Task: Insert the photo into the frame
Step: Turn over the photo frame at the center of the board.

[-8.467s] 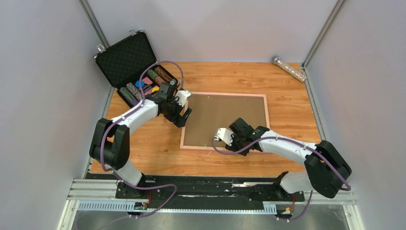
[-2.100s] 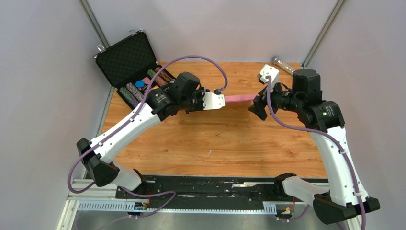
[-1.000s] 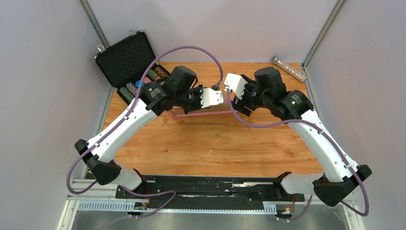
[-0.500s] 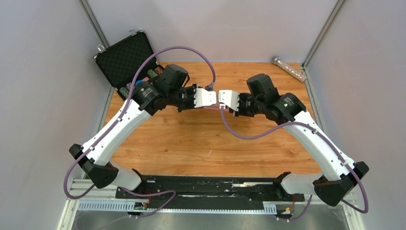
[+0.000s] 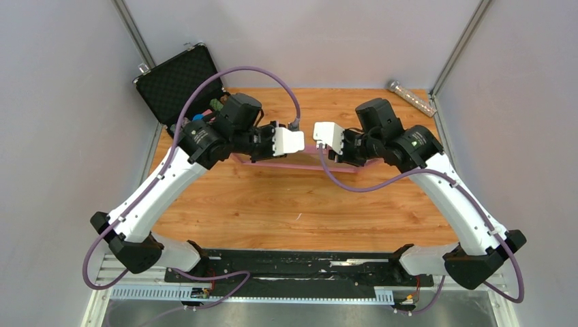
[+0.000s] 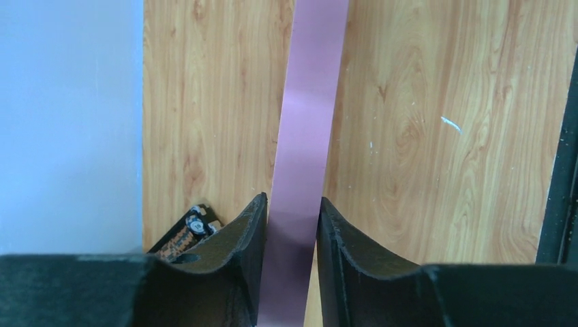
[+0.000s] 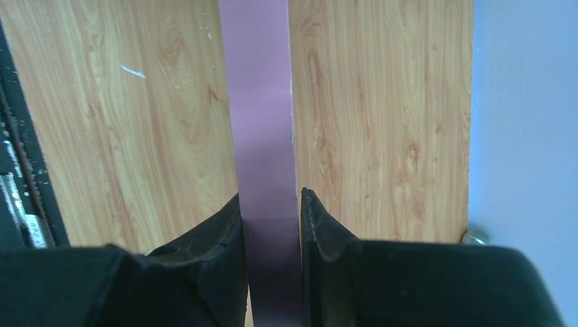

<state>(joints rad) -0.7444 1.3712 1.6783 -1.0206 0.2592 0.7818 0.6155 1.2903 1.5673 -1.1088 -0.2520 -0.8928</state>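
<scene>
The frame (image 5: 307, 165) hangs nearly edge-on above the table, and its pink rails and a strip of its brown board show between the two arms in the top view. My left gripper (image 5: 264, 154) is shut on that rail from the left. My right gripper (image 5: 339, 158) is shut on it from the right. In the left wrist view the pink rail (image 6: 310, 102) runs straight up from between the black fingers of the left gripper (image 6: 292, 211). The right wrist view shows the same pink rail (image 7: 257, 88) pinched by the right gripper (image 7: 270, 204). The photo is out of view.
An open black foam-lined case (image 5: 178, 82) holding coloured chips stands at the back left, close behind my left arm. A glittery tube (image 5: 411, 97) lies at the back right corner. Grey walls close in the wooden table (image 5: 293, 204) on three sides.
My right gripper has come in from the right and shut on the frame's rail. Both arms now hold the frame, which has shifted a little to the left.
</scene>
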